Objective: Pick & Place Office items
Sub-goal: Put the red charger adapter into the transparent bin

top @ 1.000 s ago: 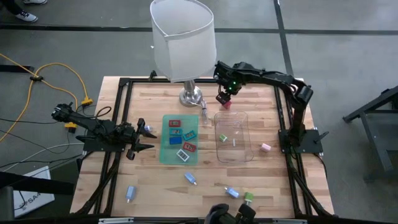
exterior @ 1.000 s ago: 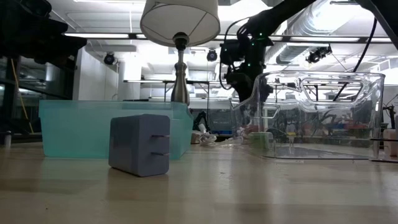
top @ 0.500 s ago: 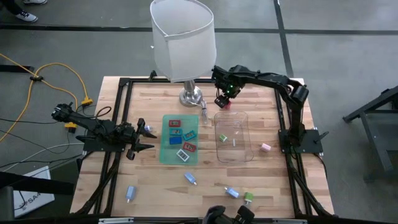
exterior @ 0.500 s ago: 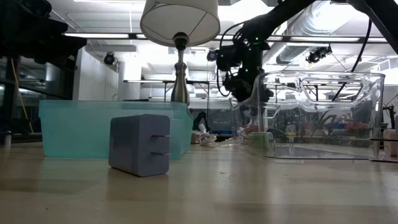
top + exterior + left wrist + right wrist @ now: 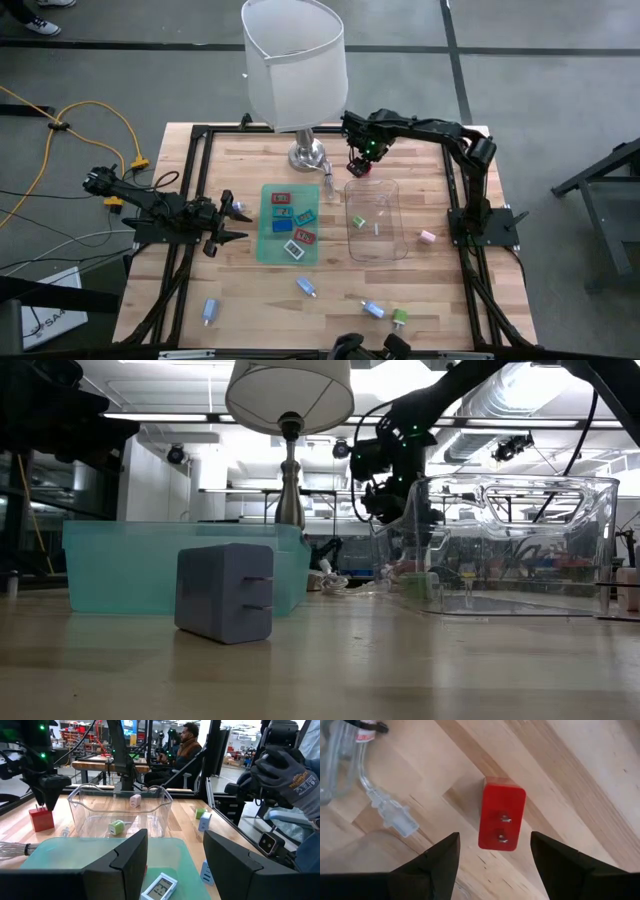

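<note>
Two dark arms work over a wooden table [image 5: 250, 290] that also bears a big white-shaded lamp [image 5: 295, 65], a clear plastic tray [image 5: 377, 222] and a green see-through bin. The right arm reaches across the far edge of the table, and its right gripper [image 5: 359, 164] hangs just above a red block [image 5: 501, 814] that lies on the wood between the lamp base and the far end of the tray; its fingers stand wide apart with the block between them but not touching it, two metal prongs facing up toward the camera. A clear cable plug [image 5: 390, 810] lies on the wood just beside the block. The left arm waits at the table's left edge, its left gripper [image 5: 232, 222] pointing toward the bin with fingers apart and holding nothing. In the bin lie several small flat pieces [image 5: 292, 222] in red, blue and teal. Inside the tray sits a small green piece [image 5: 358, 222]. A pink piece [image 5: 427, 237] rests on the wood just to the right of the tray. Near the front edge are three light blue pieces [image 5: 306, 288] and one green block [image 5: 398, 317], well apart from the bin.
</note>
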Available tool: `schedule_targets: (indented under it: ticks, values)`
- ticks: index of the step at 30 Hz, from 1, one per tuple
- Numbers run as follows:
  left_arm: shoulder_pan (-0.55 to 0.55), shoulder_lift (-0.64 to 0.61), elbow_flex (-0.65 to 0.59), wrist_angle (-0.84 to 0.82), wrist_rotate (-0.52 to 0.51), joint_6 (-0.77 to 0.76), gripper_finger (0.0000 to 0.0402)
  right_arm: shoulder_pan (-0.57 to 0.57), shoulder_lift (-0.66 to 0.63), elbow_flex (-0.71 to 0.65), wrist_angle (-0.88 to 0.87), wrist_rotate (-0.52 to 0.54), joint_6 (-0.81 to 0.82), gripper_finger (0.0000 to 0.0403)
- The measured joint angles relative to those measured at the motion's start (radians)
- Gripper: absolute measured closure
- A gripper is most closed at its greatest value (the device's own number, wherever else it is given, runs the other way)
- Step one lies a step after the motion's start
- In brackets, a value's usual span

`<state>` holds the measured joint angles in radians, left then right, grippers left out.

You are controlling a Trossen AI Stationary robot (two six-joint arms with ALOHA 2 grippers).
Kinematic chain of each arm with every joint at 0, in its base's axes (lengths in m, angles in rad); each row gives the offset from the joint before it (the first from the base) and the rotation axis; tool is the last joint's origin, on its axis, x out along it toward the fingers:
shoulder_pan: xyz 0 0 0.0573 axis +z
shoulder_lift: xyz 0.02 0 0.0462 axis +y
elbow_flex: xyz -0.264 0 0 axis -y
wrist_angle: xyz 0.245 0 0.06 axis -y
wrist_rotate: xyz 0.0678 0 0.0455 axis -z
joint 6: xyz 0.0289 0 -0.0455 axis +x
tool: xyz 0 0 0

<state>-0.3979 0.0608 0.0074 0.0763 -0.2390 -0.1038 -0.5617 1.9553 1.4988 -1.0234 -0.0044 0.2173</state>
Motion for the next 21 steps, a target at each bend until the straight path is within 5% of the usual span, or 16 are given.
schedule_targets:
  ticks: [21]
  values:
    - [0.0, 0.0, 0.0, 0.0, 0.0, 0.0, 0.0216, 0.015, 0.058, -0.012, 0.061, 0.001, -0.011, 0.0172]
